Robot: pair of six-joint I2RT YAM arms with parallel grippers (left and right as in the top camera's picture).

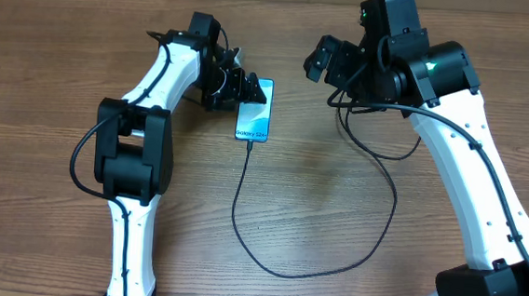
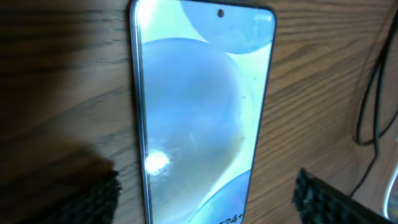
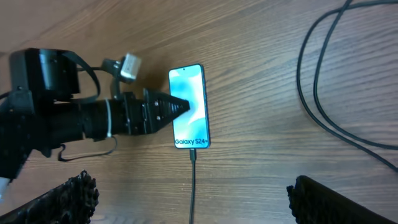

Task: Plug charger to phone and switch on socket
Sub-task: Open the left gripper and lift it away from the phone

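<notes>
So here's the setup: the phone (image 1: pixel 255 110) is lying flat and face up on the wooden counter (image 1: pixel 47 58), roughly in the middle between my two arms, screen lit light blue with "Galaxy S24+" printed near the short edge closest to me. The charger (image 3: pixel 193 186) is a thin black cable, and its connector tip sits right at that same short edge, looks pushed into the port as far as I can tell from the right wrist cam. From there the cable runs toward me, swings into a big loose loop across the counter and heads off up toward my right arm. My left claw (image 2: pixel 208 200) is hovering right over the phone, coming in from the phone's left side. Its jaws are spread wide, with one of the fingers (image 2: pixel 93 199) on each side of the phone and wood showing between them and the phone's edges, so it's gripping nothing. My right claw (image 3: pixel 199 199) hangs off to the right of the phone, well apart from it, jaws wide too and nothing between them.
</notes>
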